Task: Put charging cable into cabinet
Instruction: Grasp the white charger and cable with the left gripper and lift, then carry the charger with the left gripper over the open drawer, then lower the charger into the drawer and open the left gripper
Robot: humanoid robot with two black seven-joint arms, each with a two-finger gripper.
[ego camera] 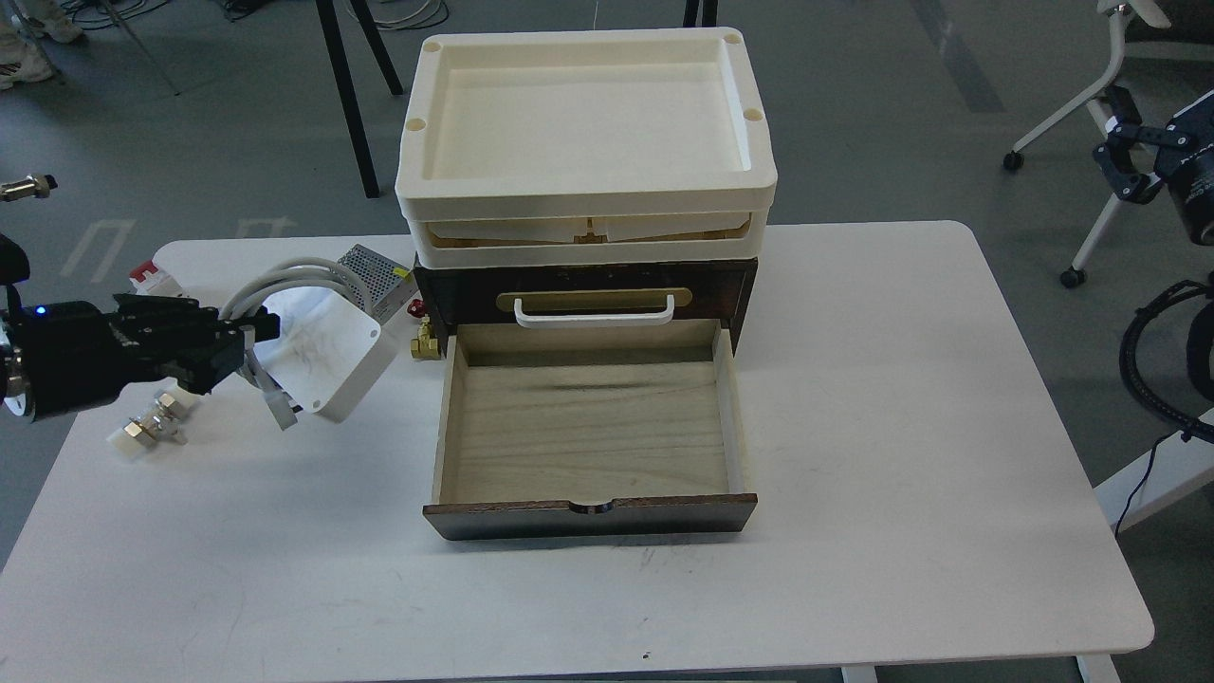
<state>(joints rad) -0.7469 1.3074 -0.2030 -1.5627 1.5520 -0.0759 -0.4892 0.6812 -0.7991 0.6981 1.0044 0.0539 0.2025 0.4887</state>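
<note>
The charging cable point(318, 356), white loops around flat white rounded plates with grey scribbles, hangs above the table at the left, its white plug dangling below. My left gripper point(248, 343) is shut on its left edge and holds it lifted, left of the cabinet. The dark brown cabinet point(588, 294) stands mid-table with its lower drawer point(588, 427) pulled open, pale wood inside and empty; the upper drawer is shut, with a white bar handle point(594, 313). My right gripper point(1124, 161) is off the table at the far right, seen too small to judge.
Cream plastic trays point(583, 142) are stacked on the cabinet. A silver mesh box point(375, 270) lies behind the cable. A white block with red end point(152, 280) and a metal fitting point(152, 427) lie at the left. Brass parts point(424, 341) sit beside the cabinet.
</note>
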